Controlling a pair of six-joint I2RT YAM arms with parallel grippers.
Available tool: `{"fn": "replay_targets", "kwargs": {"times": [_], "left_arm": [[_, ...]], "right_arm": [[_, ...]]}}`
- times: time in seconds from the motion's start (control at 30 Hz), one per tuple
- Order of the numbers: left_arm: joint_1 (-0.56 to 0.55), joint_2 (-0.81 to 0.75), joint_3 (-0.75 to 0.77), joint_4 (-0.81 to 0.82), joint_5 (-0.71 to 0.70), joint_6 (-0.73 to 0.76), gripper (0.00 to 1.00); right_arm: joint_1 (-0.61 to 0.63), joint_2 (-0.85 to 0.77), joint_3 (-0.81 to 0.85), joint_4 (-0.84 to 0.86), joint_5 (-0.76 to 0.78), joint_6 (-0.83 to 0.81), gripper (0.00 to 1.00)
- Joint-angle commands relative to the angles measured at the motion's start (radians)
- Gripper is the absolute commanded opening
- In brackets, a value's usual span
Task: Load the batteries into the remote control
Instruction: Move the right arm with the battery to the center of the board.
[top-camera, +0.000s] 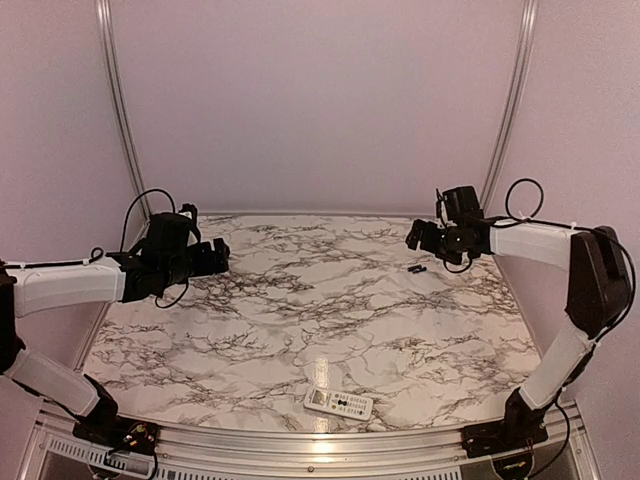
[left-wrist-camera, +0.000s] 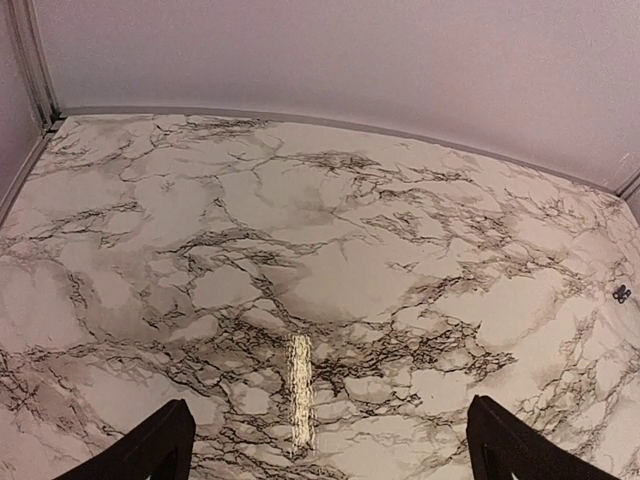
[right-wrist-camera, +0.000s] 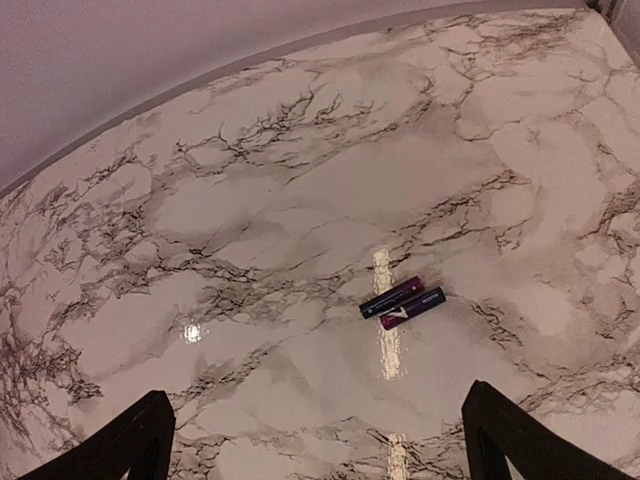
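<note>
Remote control (top-camera: 338, 403): flat at near edge of table (top-camera: 300, 310), well apart from left gripper (top-camera: 215, 258) and right gripper (top-camera: 418, 238), both spread wide, empty. Slim, white, buttons up. Two batteries (right-wrist-camera: 402, 302) touching, near right gripper.

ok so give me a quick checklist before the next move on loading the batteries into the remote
1. left pincer open and empty: ok
2. right pincer open and empty: ok
3. batteries lying free on the table, side by side, ahead of the right pincer: ok
4. remote control unobstructed at the near edge: ok
5. remote's battery side facing up: not ok, buttons face up
6. battery cover on or off: cannot tell
</note>
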Motion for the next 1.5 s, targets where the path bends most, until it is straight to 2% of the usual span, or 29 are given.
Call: {"fn": "replay_targets", "kwargs": {"times": [0.0,0.23,0.47,0.73,0.87,1.47], "left_arm": [[-0.004,-0.025,-0.026,0.033,-0.019,-0.027,0.99],[-0.004,-0.038,-0.051,0.05,-0.023,-0.048,0.99],[-0.004,-0.04,-0.055,0.052,-0.026,-0.046,0.99],[-0.004,-0.047,-0.062,0.061,-0.04,-0.045,0.99],[-0.004,-0.047,-0.068,0.061,-0.044,-0.044,0.99],[-0.004,-0.061,-0.092,0.051,-0.069,-0.048,0.99]], "right_arm": [[-0.012,0.072,0.076,-0.121,0.11,0.131,0.99],[-0.018,0.217,0.215,-0.228,0.16,0.223,0.98],[-0.018,0.313,0.298,-0.3,0.206,0.325,0.86],[-0.018,0.385,0.371,-0.351,0.211,0.381,0.79],[-0.017,0.417,0.397,-0.358,0.204,0.398,0.72],[-0.016,0.548,0.494,-0.4,0.234,0.426,0.65]]}}
